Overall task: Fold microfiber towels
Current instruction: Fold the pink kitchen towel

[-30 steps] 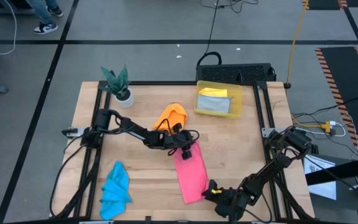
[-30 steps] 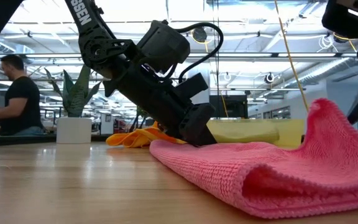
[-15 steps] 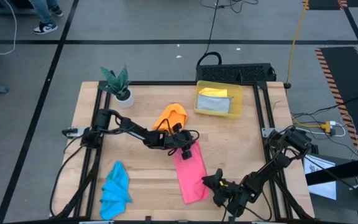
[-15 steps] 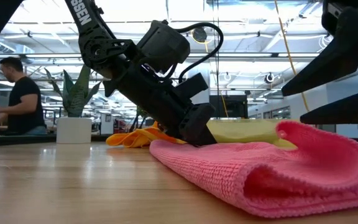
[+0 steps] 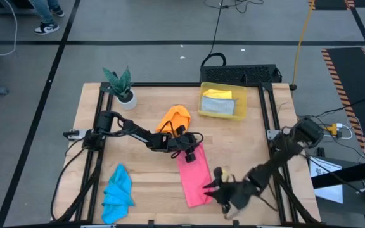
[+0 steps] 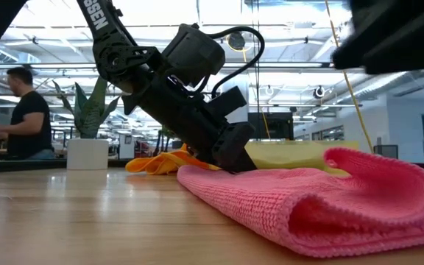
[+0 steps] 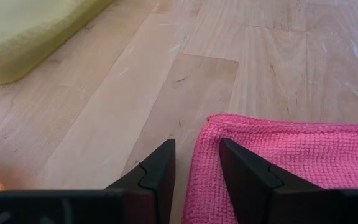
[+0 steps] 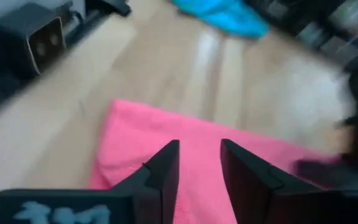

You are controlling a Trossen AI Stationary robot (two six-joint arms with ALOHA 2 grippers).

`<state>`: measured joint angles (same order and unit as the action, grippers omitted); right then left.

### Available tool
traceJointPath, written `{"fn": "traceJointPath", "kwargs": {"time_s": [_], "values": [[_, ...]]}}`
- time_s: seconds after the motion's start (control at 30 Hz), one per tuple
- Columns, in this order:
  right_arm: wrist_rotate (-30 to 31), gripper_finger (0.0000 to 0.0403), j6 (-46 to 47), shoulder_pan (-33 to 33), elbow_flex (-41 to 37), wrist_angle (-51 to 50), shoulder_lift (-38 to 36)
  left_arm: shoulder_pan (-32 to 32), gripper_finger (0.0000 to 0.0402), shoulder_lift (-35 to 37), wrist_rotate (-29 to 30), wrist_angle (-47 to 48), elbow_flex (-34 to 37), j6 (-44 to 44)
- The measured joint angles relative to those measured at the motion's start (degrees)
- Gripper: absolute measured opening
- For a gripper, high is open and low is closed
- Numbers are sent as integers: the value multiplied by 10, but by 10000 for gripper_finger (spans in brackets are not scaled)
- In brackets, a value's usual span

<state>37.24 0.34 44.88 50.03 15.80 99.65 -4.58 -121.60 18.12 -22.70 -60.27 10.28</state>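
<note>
High view looks down on a light wood worktop (image 5: 246,152) with a dark frame, sitting on grey floor marked with black lines; the low view shows an open office behind it with a person at a desk at far left. Towel count on the worktop: one pink towel (image 5: 194,176) lower centre, one orange towel (image 5: 174,118) just above it, one blue towel (image 5: 117,187) lower left. One yellow bin (image 5: 222,101) at upper right holds folded yellow and grey cloth. One potted plant (image 5: 121,86) upper left. Left gripper (image 5: 189,154) is down on the pink towel's upper edge, fingers (image 7: 157,177) apart and straddling the hem. Right gripper (image 5: 213,187) hovers by the towel's lower right corner, fingers apart, holding nothing.
</note>
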Motion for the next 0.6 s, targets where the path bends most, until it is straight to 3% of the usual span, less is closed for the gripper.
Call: {"fn": "traceJointPath", "kwargs": {"time_s": [0.13, 0.27, 0.4, 0.6], "values": [[-166, 75, 93, -79, -2, -5, -16, 0, 131, 0, 0, -1, 0, 4], [-313, 36, 119, -144, 0, -7, 14, 0, 131, 0, 0, -1, 0, 4], [-370, 5, 137, -165, -1, -37, 37, 0, 131, 0, 0, 1, 0, 3], [-427, 8, 199, -142, -1, -102, 22, -2, 131, 0, 0, 1, 0, 3]]}}
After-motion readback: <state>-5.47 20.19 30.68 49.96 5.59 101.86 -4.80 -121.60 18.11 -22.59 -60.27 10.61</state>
